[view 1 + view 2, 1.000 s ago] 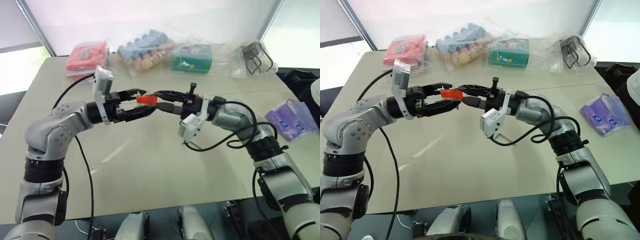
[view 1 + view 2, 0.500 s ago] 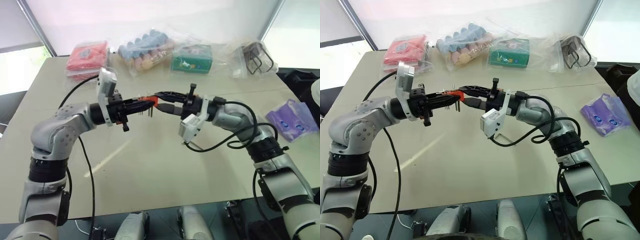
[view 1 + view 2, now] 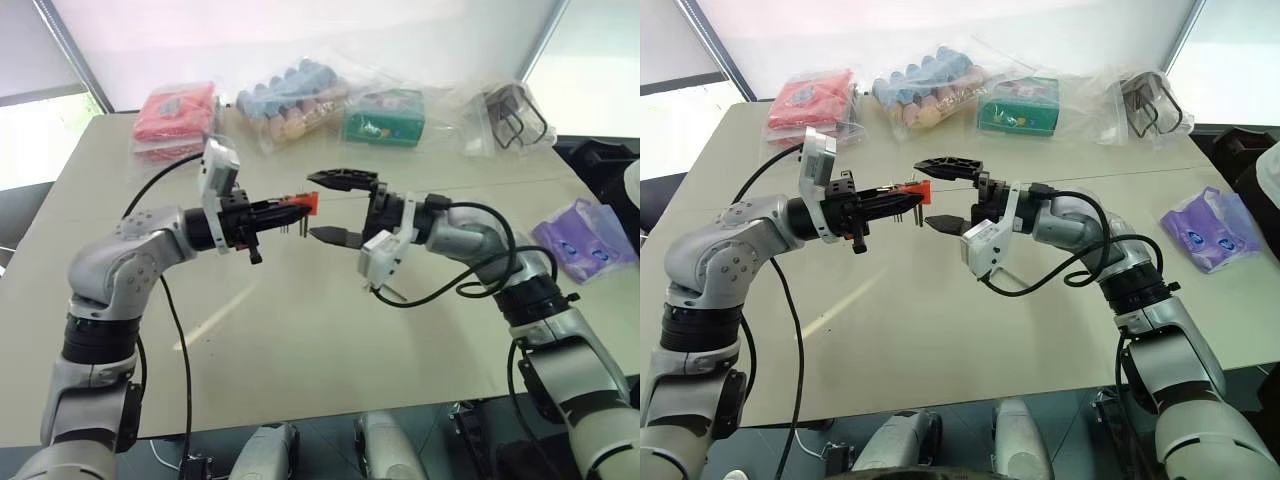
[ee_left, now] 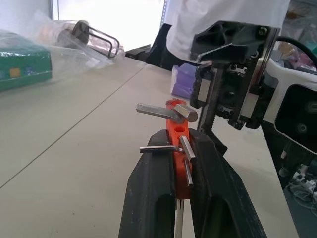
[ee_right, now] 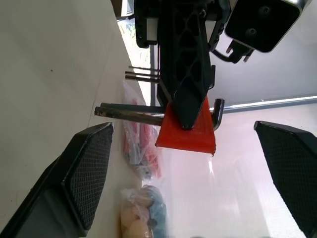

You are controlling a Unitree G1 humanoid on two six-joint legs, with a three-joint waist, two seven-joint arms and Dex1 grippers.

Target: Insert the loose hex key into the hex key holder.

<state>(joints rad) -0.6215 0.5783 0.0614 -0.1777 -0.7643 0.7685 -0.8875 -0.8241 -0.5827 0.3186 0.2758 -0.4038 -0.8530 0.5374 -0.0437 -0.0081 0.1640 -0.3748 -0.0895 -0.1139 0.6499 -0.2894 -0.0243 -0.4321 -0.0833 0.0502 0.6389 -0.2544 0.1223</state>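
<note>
now our left gripper (image 3: 296,207) is clamped on the hex key holder (image 4: 177,144) held above the table (image 3: 330,330) – our right gripper (image 3: 338,205) gapes empty beside it – so we should keep it steady while seating the loose hex key (image 5: 130,113).

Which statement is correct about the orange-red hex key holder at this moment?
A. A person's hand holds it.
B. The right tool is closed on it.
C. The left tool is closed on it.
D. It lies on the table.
C: the left tool is shut on the hex key holder above the table, and the right tool stands open around it without touching.
</note>
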